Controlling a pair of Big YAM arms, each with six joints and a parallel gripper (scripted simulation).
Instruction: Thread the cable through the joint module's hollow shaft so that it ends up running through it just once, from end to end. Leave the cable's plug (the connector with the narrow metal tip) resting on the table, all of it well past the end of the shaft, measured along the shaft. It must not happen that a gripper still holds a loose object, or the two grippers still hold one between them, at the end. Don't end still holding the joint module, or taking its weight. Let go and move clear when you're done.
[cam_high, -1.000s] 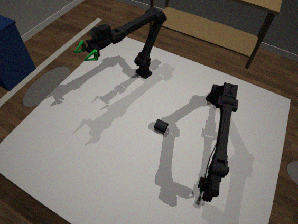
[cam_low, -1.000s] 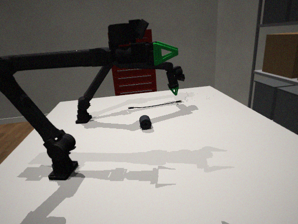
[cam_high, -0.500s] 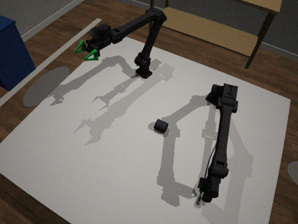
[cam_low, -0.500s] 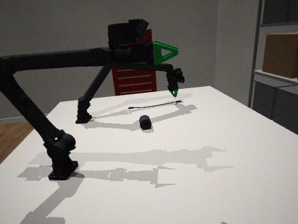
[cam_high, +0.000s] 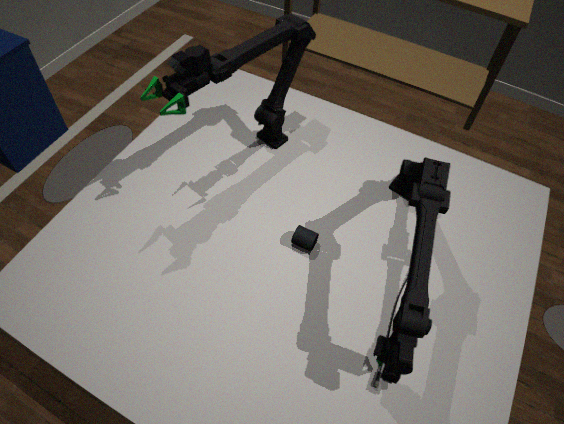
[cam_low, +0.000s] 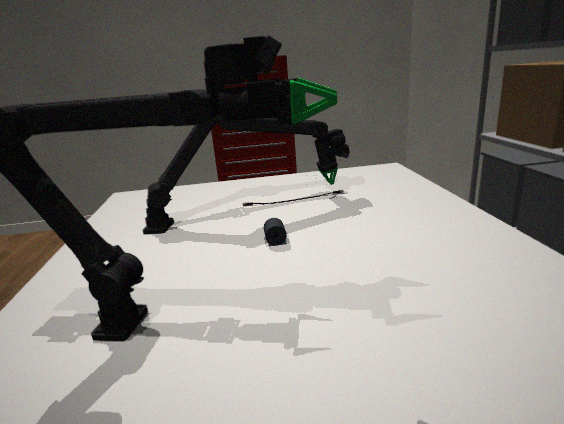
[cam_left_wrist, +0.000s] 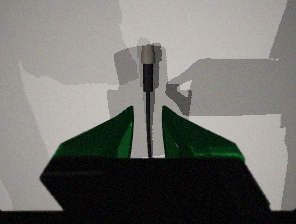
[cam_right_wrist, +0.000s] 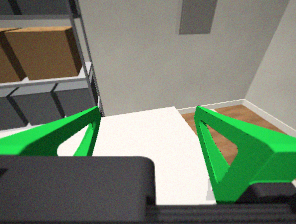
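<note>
The joint module (cam_high: 305, 239) (cam_low: 274, 231), a short dark cylinder, lies on its side on the table, with one end face towards the exterior camera. The thin black cable (cam_high: 393, 312) (cam_low: 300, 199) (cam_left_wrist: 148, 122) lies nearly straight on the table beyond it, apart from it. One end has a light-tipped connector (cam_left_wrist: 148, 54) (cam_low: 340, 192); I cannot tell whether it is the plug. My left gripper (cam_left_wrist: 147, 111) (cam_low: 331, 183) is partly open and empty, pointing down above the cable near that connector. My right gripper (cam_high: 151, 106) (cam_right_wrist: 147, 111) is wide open and empty, raised high, far from the module and cable.
The white table (cam_high: 240, 320) (cam_low: 450, 300) carries both arm bases (cam_high: 272, 137) (cam_low: 159, 222). The left arm's forearm (cam_high: 424, 250) hides part of the cable in the top view. A red cabinet (cam_low: 255, 155) and grey shelving (cam_low: 525, 142) stand beyond the table.
</note>
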